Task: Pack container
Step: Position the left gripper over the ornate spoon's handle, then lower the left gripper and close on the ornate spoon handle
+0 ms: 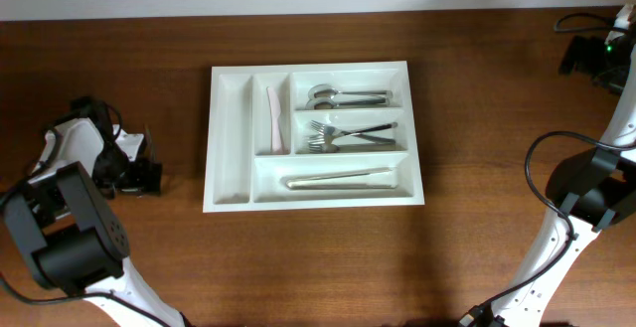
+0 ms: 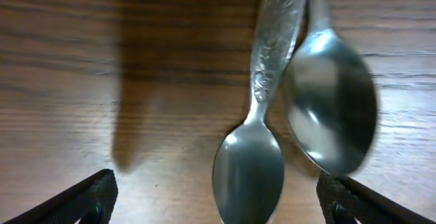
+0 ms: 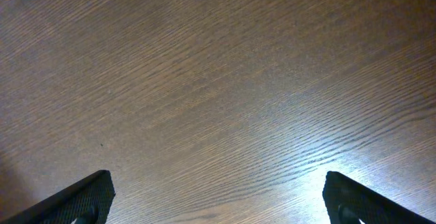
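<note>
The container (image 1: pixel 229 158) is a large white cutlery tray in the middle of the table in the overhead view. It holds spoons (image 1: pixel 343 97) at top right, forks (image 1: pixel 343 133) below them, a long pale utensil (image 1: pixel 338 179) in the bottom compartment and a pink item (image 1: pixel 274 118) in one narrow compartment. My left gripper (image 1: pixel 147 163) is left of the tray. In the left wrist view it (image 2: pixel 218 197) is open low over two metal spoons, a small one (image 2: pixel 248 166) between its fingers and a larger one (image 2: pixel 330 112). My right gripper (image 3: pixel 218 197) is open over bare wood.
The right arm (image 1: pixel 588 190) stands at the table's right edge, with cables (image 1: pixel 591 54) at the back right corner. The tray's far left narrow compartment (image 1: pixel 231 108) holds nothing. The two spoons are hidden under my left gripper in the overhead view.
</note>
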`<control>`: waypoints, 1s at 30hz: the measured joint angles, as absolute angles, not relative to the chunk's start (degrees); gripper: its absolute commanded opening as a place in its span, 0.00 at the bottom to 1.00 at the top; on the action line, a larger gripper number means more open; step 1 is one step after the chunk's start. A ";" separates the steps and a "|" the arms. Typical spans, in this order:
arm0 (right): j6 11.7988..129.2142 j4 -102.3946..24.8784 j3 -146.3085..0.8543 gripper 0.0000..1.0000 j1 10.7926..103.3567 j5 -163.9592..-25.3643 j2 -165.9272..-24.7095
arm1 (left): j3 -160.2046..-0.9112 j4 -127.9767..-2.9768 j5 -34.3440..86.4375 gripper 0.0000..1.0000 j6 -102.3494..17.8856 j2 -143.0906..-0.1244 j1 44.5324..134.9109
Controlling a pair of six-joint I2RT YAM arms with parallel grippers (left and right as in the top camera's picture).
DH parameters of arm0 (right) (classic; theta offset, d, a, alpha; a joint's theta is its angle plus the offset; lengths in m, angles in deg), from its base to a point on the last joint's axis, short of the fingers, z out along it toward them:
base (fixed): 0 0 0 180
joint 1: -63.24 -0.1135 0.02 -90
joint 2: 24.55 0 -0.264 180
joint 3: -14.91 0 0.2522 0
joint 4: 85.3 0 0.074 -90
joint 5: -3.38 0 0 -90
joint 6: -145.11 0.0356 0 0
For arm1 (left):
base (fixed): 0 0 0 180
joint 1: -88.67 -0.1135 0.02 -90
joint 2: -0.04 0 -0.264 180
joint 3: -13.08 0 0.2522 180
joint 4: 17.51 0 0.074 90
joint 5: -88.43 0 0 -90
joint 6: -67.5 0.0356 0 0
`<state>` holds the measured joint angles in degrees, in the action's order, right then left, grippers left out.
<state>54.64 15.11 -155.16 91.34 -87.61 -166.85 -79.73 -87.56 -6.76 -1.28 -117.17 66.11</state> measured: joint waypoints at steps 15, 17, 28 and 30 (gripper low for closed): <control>54.68 15.11 -155.14 0.99 91.34 -87.61 -166.87 | -79.75 -86.82 -6.94 0.83 -1.70 -117.28 66.11; 54.66 15.11 -155.14 0.99 91.34 -87.61 -166.87 | -79.75 -86.56 -6.91 0.78 -1.63 -117.28 66.11; 54.64 15.11 -155.14 0.99 91.34 -87.61 -166.87 | -79.75 -84.94 -6.65 0.63 -2.09 -117.28 66.19; 54.64 15.11 -155.14 0.99 91.34 -87.61 -166.87 | -79.75 -84.92 -6.56 0.59 -2.09 -117.28 66.19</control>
